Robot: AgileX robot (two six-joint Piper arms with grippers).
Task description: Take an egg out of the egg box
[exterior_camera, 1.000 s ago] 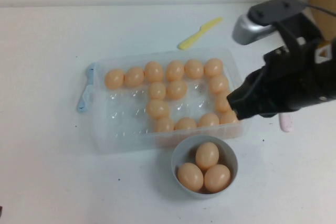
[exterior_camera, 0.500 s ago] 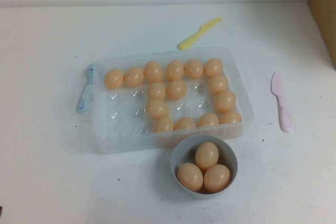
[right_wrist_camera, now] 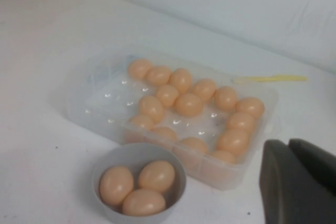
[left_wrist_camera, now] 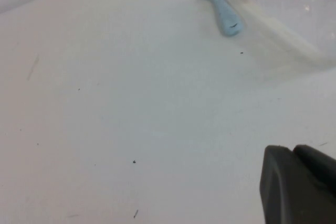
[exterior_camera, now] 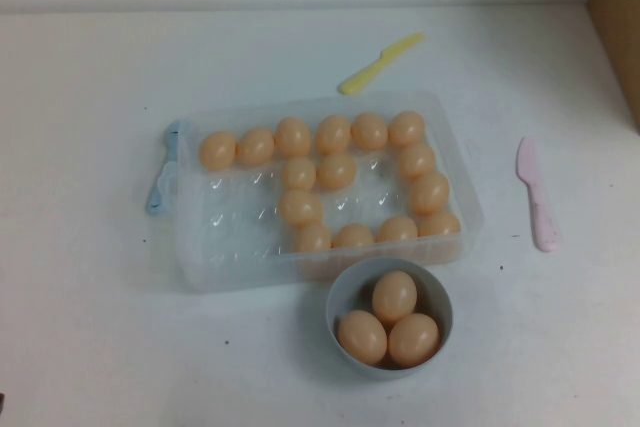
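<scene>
Resting on desk (exterior_camera: 90, 327): egg box (exterior_camera: 200, 267), eggs (exterior_camera: 300, 208) seated inside; bowl (exterior_camera: 343, 295) touching its near wall. Right claw (right_wrist_camera: 299, 182) closed, empty, raised beside bowl. Left claw (left_wrist_camera: 299, 182) at desk's near-left corner, state untold.

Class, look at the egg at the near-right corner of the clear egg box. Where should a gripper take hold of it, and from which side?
Probably from straight above. The egg sits in a moulded cup of the egg box, hemmed by the box wall and neighbouring eggs, so only its rounded top is free. Close the fingers across its narrow width. The right gripper is shut, drawn back near the bowl; the left gripper is parked at the desk's near-left corner.
</scene>
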